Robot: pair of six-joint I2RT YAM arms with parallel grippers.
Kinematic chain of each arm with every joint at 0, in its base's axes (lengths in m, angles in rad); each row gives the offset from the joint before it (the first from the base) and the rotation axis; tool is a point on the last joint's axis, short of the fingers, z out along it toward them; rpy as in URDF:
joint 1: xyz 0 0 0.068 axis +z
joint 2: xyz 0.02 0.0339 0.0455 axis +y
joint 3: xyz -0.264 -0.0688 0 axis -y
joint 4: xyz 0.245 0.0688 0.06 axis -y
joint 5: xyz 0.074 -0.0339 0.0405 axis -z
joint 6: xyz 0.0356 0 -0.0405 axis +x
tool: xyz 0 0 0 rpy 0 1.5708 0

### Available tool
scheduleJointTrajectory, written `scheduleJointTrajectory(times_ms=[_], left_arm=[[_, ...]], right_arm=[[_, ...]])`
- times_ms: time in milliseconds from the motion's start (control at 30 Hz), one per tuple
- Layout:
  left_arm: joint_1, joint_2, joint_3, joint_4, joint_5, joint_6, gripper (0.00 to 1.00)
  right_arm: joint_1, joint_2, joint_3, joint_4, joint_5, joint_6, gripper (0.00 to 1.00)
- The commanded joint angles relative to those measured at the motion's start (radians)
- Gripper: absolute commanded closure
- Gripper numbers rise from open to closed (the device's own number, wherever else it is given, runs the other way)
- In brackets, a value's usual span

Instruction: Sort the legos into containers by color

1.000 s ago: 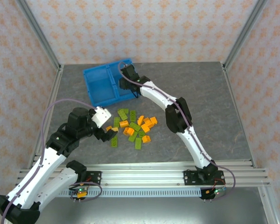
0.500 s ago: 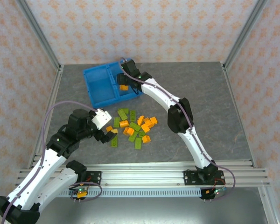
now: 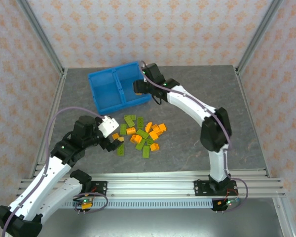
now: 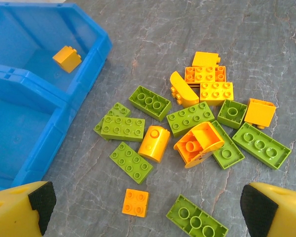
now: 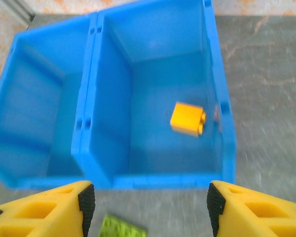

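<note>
Right gripper [image 5: 150, 198] open and empty, at the near wall of the bright blue rectangular plastic bin [image 5: 91, 98]. One smooth orange plastic brick [image 5: 187, 119] lies ahead in its right compartment.

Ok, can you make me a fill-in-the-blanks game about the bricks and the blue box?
The single brick lying in the blue box is ____.
The box has ____ compartments.
The loose bricks on the table are orange and ____.
Missing words: orange, two, green.
</note>
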Motion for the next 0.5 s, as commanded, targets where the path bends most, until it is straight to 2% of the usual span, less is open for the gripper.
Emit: scheduleJointTrajectory(times_ms=[0,100,167,233,333,467], left_arm=[[-0.006,0.007,-0.01,0.028,-0.022,0.021,0.0],[-0.006,0.017,-0.007,0.025,-0.027,0.034,0.01],[-0.006,0.026,-0.005,0.021,-0.041,0.042,0.01],[-0.006,0.038,-0.004,0.018,-0.058,0.046,0.01],[-0.006,0.046,-0.002,0.012,-0.057,0.055,0.01],[-0.007,0.043,-0.001,-0.003,-0.066,0.065,0.01]], right_arm=[[0.001,-0.17,-0.189,0.064,-0.04,0.041,0.36],[0.008,-0.251,-0.331,0.054,-0.074,0.102,0.36],[0.019,-0.252,-0.364,0.016,-0.121,0.136,0.36],[0.041,-0.216,-0.36,-0.053,-0.146,0.152,0.33],[0.079,-0.138,-0.316,-0.136,-0.079,0.176,0.31],[0.102,-0.034,-0.238,-0.181,-0.069,0.191,0.31]])
